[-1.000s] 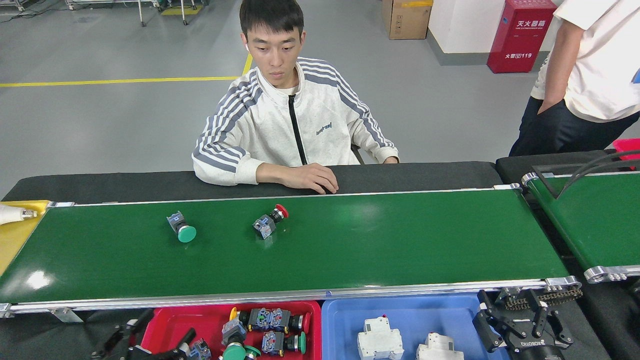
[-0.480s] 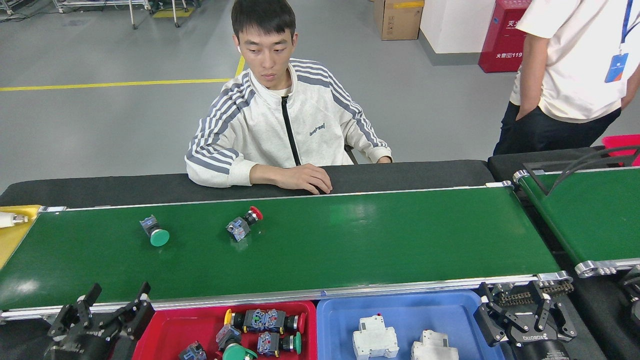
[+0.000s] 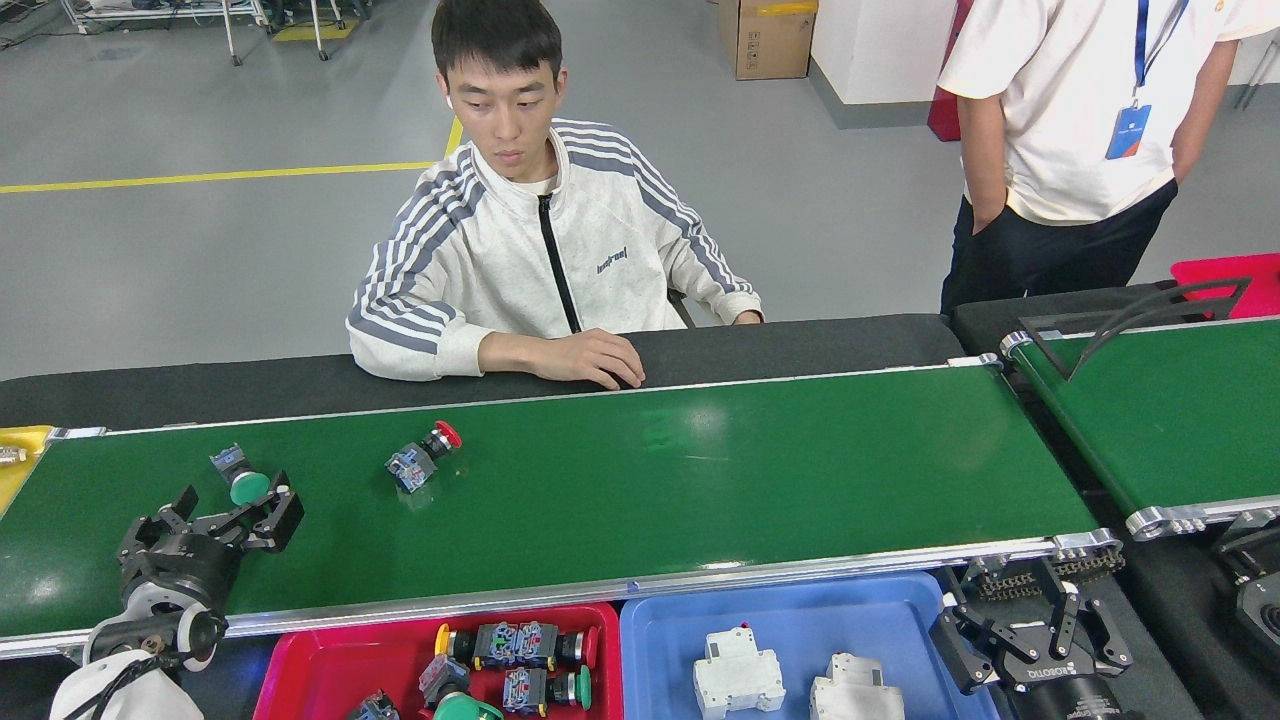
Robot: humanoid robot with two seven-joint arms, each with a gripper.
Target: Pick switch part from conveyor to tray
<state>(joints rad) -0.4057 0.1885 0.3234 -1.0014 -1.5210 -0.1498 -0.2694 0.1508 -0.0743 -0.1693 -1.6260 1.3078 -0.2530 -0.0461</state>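
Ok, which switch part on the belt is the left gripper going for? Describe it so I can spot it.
Look at the long green conveyor, toward its left end. Just beyond the open left gripper lies a switch part with a grey-blue body. Its round cap is green; the other one, further right, has a red cap.

Beyond our counter, padded in black, we look out on a smooth grey floor crossed by a yellow line. Far off stand a cardboard box beside a white wall, a red cabinet, and metal trolley legs at far left. Light is even.
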